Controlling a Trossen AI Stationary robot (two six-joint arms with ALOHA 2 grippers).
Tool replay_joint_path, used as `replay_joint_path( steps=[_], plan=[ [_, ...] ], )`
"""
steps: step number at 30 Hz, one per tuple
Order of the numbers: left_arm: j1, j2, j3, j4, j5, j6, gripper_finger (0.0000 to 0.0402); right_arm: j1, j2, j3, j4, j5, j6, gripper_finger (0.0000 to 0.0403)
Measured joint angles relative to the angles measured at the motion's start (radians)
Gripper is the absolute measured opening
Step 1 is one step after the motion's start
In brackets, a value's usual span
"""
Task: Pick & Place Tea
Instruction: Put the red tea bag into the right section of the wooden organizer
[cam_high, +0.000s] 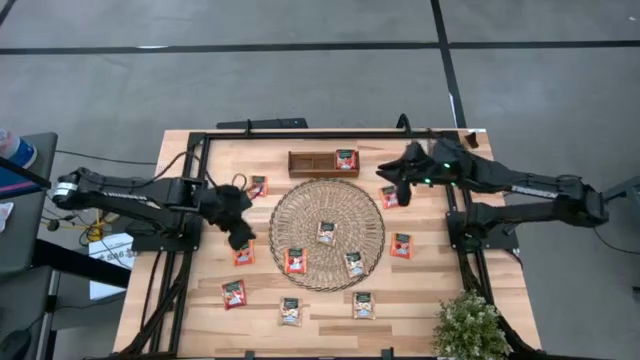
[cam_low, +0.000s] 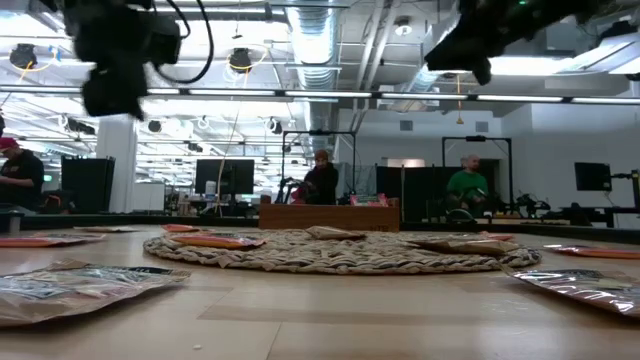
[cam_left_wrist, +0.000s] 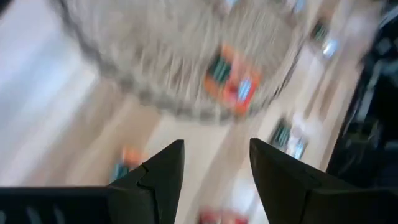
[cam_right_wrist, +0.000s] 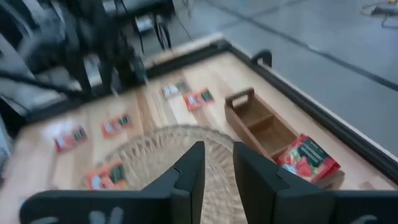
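Small flat tea sachets lie scattered on the wooden table. Three lie on the round woven mat (cam_high: 327, 235), among them a red-orange one (cam_high: 295, 261); others lie around it (cam_high: 233, 293). One red sachet (cam_right_wrist: 308, 158) rests in the right end of the brown divided tray (cam_high: 324, 162), tilted on its rim. My left gripper (cam_high: 240, 238) hovers open over the table's left part, beside the mat's left edge, above a sachet (cam_high: 243, 254). My right gripper (cam_high: 387, 172) hangs high by the tray's right end, its fingers (cam_right_wrist: 189, 168) a little apart with nothing between them.
A potted green plant (cam_high: 468, 325) stands at the table's near right corner. A black frame (cam_high: 300, 133) runs along the table's far and side edges. People and desks show in the room beyond the table (cam_low: 322, 180).
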Motion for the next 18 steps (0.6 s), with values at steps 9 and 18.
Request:
replay_joint_path(
  steps=[9, 18],
  plan=[
    [-0.156, 0.171, 0.0, -0.122, 0.116, -0.098, 0.0174, 0.0, -0.3, -0.18, 0.05, 0.003, 0.084, 0.0077],
    [-0.268, 0.297, -0.001, -0.138, 0.165, -0.178, 0.0174, 0.001, -0.552, -0.28, 0.038, 0.013, 0.145, 0.0077]
  ],
)
